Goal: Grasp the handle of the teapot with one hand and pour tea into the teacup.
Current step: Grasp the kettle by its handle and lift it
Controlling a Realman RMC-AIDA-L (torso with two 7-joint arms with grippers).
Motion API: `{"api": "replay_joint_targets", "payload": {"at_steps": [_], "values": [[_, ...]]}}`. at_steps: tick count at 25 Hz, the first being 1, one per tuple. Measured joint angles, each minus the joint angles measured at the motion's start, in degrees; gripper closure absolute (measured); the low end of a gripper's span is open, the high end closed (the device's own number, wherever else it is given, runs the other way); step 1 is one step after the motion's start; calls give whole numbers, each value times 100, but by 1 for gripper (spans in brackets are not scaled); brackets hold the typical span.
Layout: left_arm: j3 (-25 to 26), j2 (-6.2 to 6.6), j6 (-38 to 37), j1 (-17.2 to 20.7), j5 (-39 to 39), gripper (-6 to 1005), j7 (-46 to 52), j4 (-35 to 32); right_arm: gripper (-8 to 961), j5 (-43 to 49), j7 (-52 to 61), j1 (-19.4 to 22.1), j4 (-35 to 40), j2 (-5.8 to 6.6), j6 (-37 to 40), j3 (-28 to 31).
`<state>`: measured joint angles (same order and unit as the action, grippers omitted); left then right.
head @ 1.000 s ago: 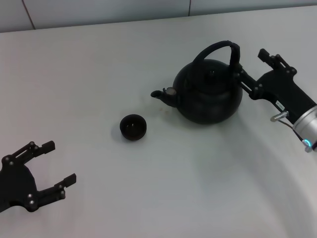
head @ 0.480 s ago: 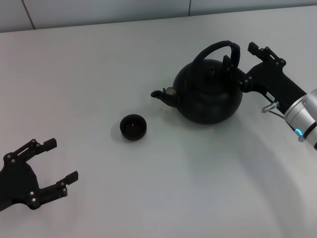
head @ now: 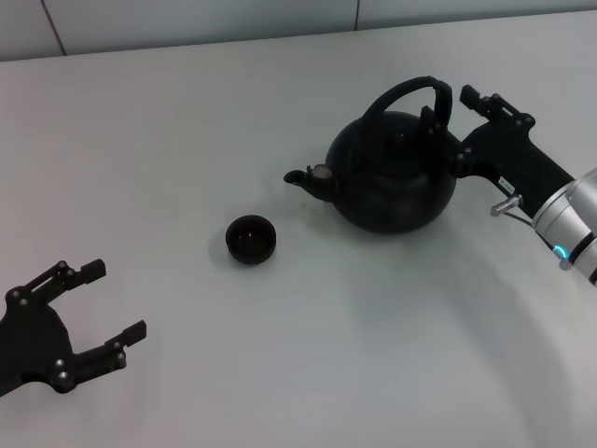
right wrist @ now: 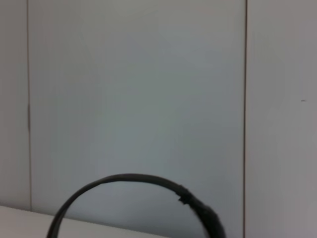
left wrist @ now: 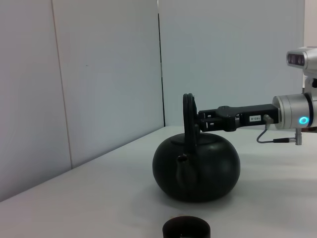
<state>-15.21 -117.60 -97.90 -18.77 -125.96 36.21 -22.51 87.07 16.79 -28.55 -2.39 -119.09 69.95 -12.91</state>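
The black teapot [head: 392, 182] stands right of centre, its spout pointing left toward the teacup [head: 251, 239]. Its arched handle [head: 407, 90] stands upright. My right gripper [head: 446, 105] is open, one finger on each side of the handle's thick right side, not closed on it. The left wrist view shows the teapot [left wrist: 198, 168], the handle [left wrist: 188, 119] edge-on, the right gripper [left wrist: 202, 120] reaching it, and the teacup [left wrist: 185, 229] in front. The right wrist view shows only the handle's arch [right wrist: 129, 179]. My left gripper [head: 114, 301] is open and empty, parked at the near left.
The white table [head: 187, 121] carries only the teapot and the cup. A pale panelled wall [left wrist: 99, 74] runs along its far edge.
My right gripper has moved left, from beside the teapot to straddling the handle's thick side. The teapot, cup and left arm have stayed put.
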Motion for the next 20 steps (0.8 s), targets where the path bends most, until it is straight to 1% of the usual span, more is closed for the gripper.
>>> {"api": "replay_joint_targets", "payload": {"at_steps": [1, 4, 9, 20], "values": [[0, 0, 0, -2, 2, 135, 1, -6, 222, 63, 3, -3, -7, -5, -8, 0], [0, 0, 0, -8, 13, 135, 14, -20, 387, 83, 7, -12, -16, -14, -32, 2], [0, 0, 0, -12, 64, 136, 21, -24, 610, 83, 13, -18, -44, -27, -37, 43], [0, 0, 5, -12, 76, 136, 6, -2, 829, 85, 41, -25, -60, -36, 12, 89]]}}
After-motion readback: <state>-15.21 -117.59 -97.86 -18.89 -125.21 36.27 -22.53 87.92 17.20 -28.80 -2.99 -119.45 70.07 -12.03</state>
